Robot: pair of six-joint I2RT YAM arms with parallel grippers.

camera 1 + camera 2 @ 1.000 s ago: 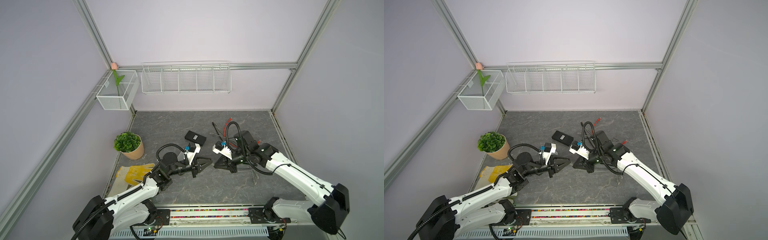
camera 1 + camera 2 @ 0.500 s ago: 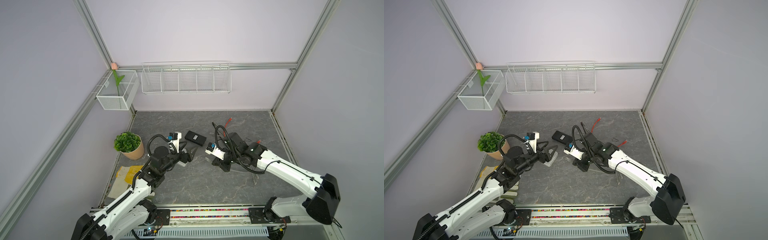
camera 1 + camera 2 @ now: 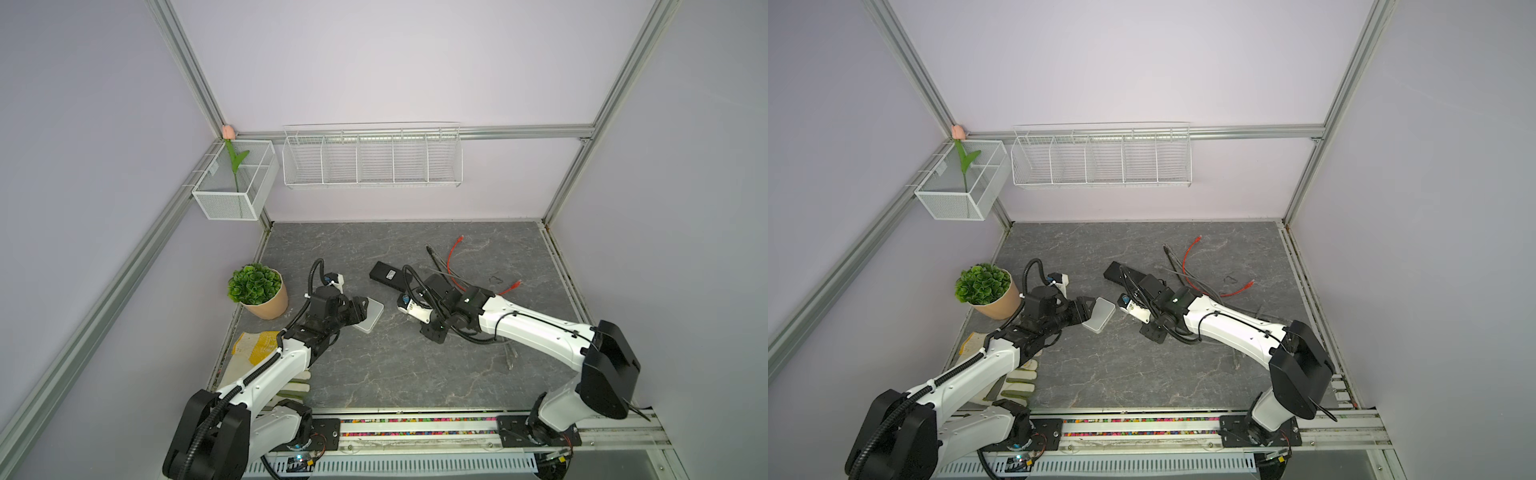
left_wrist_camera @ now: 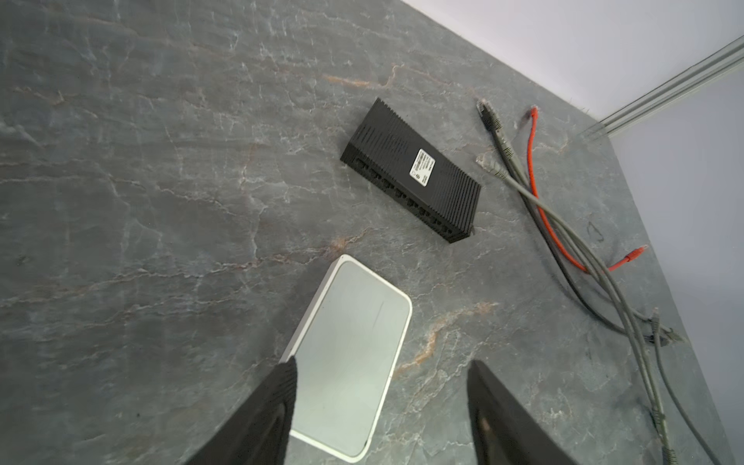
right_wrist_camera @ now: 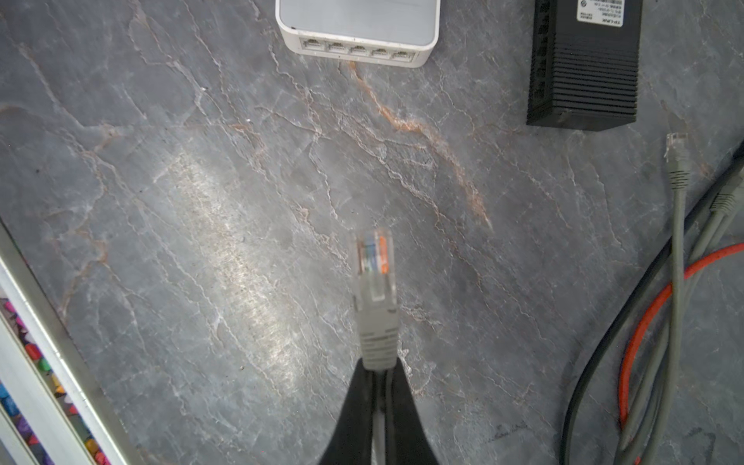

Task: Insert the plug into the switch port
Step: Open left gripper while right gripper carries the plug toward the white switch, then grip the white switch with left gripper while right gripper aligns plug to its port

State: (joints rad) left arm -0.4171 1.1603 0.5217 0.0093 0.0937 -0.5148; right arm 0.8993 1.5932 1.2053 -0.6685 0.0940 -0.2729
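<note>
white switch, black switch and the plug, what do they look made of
White switch: likely plastic, smooth with a soft sheen, rounded moulded corners.
Black switch: matt, finely ribbed casing; plastic or metal, cannot tell.
Plug: clear plastic tip, coloured wires showing through, with a grey, probably rubbery, ridged boot.

Both top views look steeply down on the whole grey marbled counter point(image 3: 374, 374). Each wrist camera hangs close above it, both catching the flat white plastic switch point(image 4: 350, 354) and ribbed black switch point(image 5: 583, 68).
</note>
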